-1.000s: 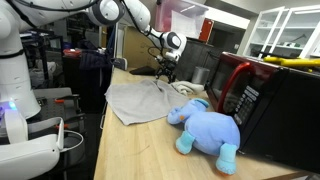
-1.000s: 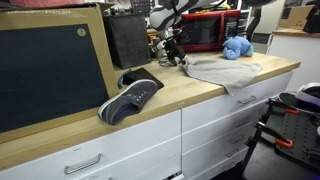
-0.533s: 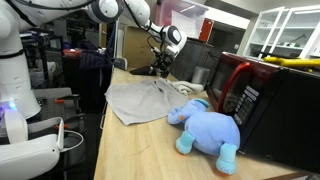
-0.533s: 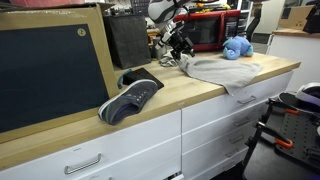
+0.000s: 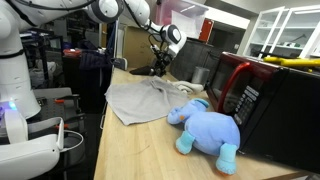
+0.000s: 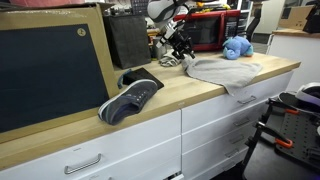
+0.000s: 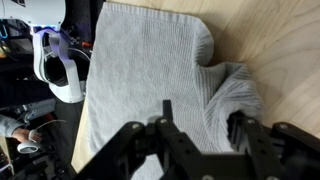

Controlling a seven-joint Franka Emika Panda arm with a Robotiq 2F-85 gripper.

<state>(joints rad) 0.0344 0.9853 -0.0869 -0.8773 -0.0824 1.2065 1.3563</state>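
A grey knitted cloth [image 5: 135, 100] lies spread on the wooden counter [image 5: 130, 150]; it also shows in the other exterior view [image 6: 225, 68] and fills the wrist view [image 7: 140, 70]. My gripper [image 5: 163, 68] [image 6: 178, 55] hangs over the cloth's far corner. In the wrist view the jaws [image 7: 203, 118] are partly closed, and a bunched fold of the cloth [image 7: 228, 95] rises between them like a small tent. The rest of the cloth stays flat on the counter.
A blue plush toy [image 5: 205, 128] [image 6: 236, 47] lies in front of a red microwave [image 5: 235, 88] [image 6: 205, 32]. A dark sneaker [image 6: 130, 97] sits near a large black framed board [image 6: 50, 70]. White drawers [image 6: 130, 150] are below the counter.
My gripper has risen a little above the counter since a second ago. In the last half second almost nothing has moved.
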